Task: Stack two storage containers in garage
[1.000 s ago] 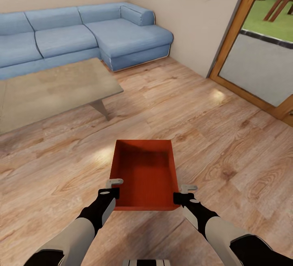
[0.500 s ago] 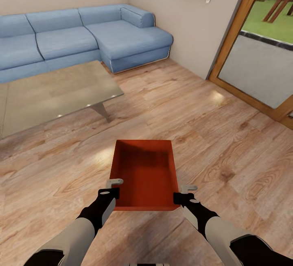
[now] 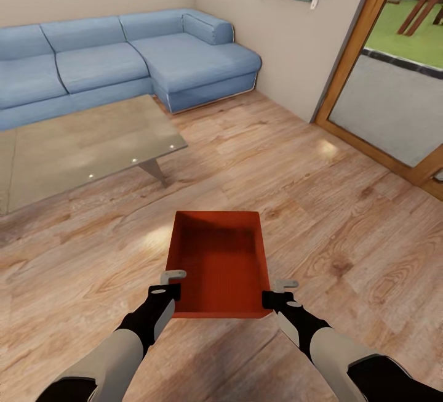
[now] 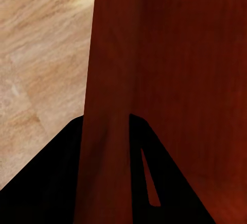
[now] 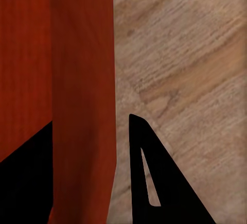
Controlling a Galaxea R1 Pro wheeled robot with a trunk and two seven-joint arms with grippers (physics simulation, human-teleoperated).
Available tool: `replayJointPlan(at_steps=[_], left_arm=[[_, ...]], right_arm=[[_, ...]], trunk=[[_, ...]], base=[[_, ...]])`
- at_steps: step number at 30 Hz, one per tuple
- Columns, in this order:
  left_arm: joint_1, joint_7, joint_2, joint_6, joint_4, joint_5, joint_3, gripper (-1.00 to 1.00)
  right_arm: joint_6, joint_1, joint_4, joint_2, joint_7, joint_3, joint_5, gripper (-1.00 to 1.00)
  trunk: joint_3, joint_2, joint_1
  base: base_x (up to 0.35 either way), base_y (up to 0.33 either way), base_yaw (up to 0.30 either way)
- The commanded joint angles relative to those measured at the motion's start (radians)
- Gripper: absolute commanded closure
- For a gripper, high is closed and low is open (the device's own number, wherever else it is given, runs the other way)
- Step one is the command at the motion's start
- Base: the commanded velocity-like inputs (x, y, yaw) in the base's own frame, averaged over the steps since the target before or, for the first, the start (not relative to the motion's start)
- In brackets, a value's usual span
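The storage container (image 3: 221, 263) is clamped at both side walls by the left gripper (image 3: 167, 285) and right gripper (image 3: 278, 291), its long axis pointing forward over open wood floor (image 3: 344, 229); the coffee table (image 3: 80, 143) edge lies ahead-left.

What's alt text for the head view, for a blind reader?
Both grippers hold a red-orange storage container over light wood-plank floor, the left gripper on its left wall and the right gripper on its right wall. Beyond stand a glass coffee table and blue sectional sofa; a wood-framed glass door is at right.

Red-orange open bin (image 3: 220, 263), empty, thin-walled, level; held between the left claw (image 3: 165, 294) and right claw (image 3: 275, 298), each clamped on a side wall.
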Motion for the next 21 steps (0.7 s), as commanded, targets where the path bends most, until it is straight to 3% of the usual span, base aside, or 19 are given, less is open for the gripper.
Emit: replayJointPlan(at_steps=[1,21], left_arm=[[0.0,0.006,-0.001,0.005,-0.001,0.004,0.006,1.0],[0.0,0.005,-0.001,0.006,-0.001,0.004,0.006,1.0]], right_arm=[[-0.002,0.0,-0.001,0.001,-0.001,0.013,-0.014,1.0],[-0.001,-0.001,-0.001,-0.001,-0.002,0.013,-0.015,1.0]], trunk=[[0.003,0.007,-0.004],[0.065,0.147,-0.081]], base=[[0.0,0.0,0.0],[0.0,0.0,0.0]])
